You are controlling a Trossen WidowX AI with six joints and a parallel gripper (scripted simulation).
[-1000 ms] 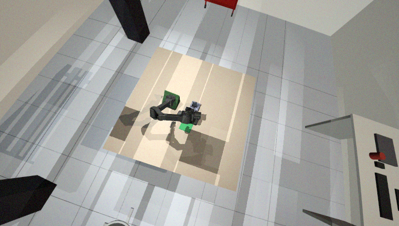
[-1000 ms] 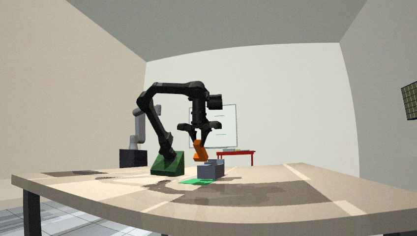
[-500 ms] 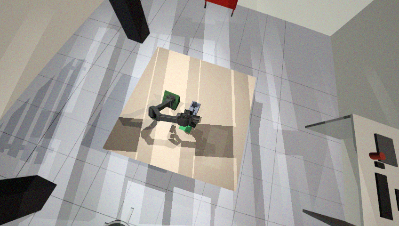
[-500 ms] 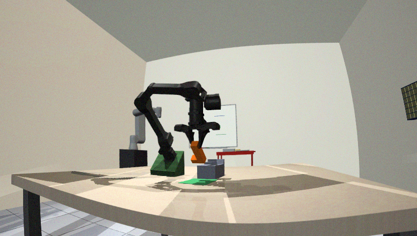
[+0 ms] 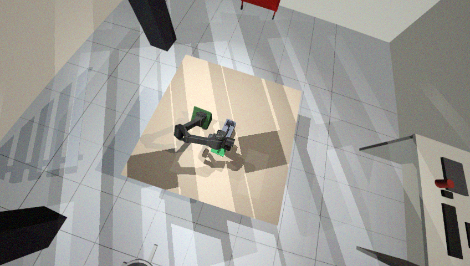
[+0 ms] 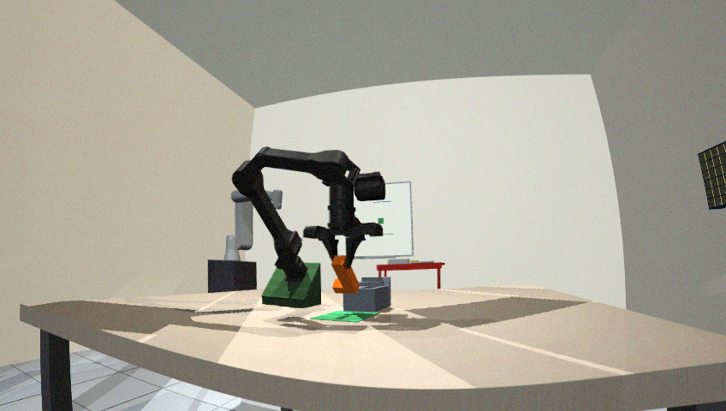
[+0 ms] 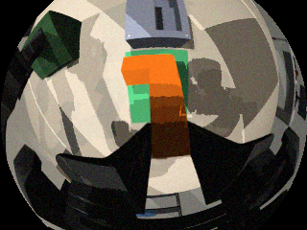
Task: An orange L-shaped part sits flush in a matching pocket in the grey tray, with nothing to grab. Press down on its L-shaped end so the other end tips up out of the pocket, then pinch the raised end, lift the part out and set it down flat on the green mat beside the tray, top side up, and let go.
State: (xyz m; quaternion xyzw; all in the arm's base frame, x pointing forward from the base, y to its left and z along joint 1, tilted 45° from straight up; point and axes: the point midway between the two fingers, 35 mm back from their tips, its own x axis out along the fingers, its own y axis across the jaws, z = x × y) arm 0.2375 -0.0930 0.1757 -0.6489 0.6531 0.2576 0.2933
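Note:
The orange L-shaped part (image 6: pixel 348 278) (image 7: pixel 165 88) hangs in the air, tilted, its L-shaped end lower and pointing away from the fingers. My gripper (image 6: pixel 342 259) (image 7: pixel 168 126) points down and is shut on the part's other, raised end. The part is above the green mat (image 5: pixel 217 152) (image 6: pixel 336 316) (image 7: pixel 140 112) and does not touch it. The grey tray (image 5: pixel 231 123) (image 6: pixel 367 297) (image 7: pixel 144 24) stands beside the mat, and the part is outside it. In the top view the arm hides the part.
The arm's dark green wedge base (image 5: pixel 207 122) (image 6: pixel 308 288) (image 7: pixel 64 38) stands on the wooden table (image 5: pixel 250 98) (image 6: pixel 285 361), to the left of the tray in the exterior view. The tray's near wall rises close to the mat's edge.

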